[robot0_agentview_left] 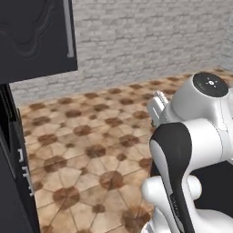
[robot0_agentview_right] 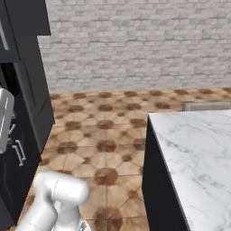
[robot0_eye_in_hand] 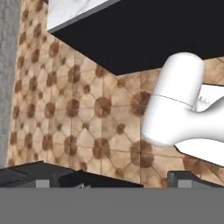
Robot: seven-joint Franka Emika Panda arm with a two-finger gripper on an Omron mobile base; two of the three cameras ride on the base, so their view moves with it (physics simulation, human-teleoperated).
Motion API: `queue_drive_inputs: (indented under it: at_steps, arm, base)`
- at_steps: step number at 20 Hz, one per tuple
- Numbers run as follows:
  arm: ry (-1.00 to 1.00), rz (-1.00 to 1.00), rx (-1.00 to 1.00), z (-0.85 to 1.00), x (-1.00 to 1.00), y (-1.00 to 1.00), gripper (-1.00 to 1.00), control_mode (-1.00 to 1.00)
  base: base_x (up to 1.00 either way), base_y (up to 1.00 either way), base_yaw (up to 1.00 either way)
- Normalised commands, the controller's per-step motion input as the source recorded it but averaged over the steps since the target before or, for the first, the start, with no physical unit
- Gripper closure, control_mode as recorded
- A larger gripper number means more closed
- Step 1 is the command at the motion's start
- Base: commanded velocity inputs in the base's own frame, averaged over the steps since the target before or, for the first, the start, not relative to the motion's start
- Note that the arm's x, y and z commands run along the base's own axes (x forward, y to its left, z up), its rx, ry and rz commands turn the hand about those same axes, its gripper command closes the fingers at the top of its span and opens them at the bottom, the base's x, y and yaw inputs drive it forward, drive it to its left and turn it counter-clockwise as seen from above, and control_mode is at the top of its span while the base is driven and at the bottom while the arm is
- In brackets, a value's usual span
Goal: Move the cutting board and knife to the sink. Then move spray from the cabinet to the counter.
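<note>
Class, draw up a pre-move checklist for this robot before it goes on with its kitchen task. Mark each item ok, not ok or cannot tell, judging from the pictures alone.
1. Gripper empty: ok, nothing sits between the finger tips.
2. Jaws spread ready to grasp: ok.
3. Counter within view: ok, its marble top lies to the right in the right base view.
4. Cutting board and knife located: cannot tell.
5. Floor ahead free of obstacles: ok, bare tiles up to the brick wall.
6. Cabinet door state: cannot tell.
</note>
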Motion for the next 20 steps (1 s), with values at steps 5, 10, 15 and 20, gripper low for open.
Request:
queue_drive_inputs:
  at_steps: [5, 10, 15, 20]
  arm:
    - [0.00, 0.00, 0.00, 0.00, 0.00, 0.00, -1.00, 1.00]
    - [0.00, 0.00, 0.00, 0.00, 0.00, 0.00, -1.00, 1.00]
    - [0.00, 0.00, 0.00, 0.00, 0.00, 0.00, -1.00, 1.00]
    - [0.00, 0.00, 0.00, 0.00, 0.00, 0.00, -1.00, 1.00]
  base:
    - [1.00, 0.01, -0.26]
    - [1.00, 0.08, -0.22]
    - [1.00, -0.14, -0.07]
    - [1.00, -0.49, 0.01]
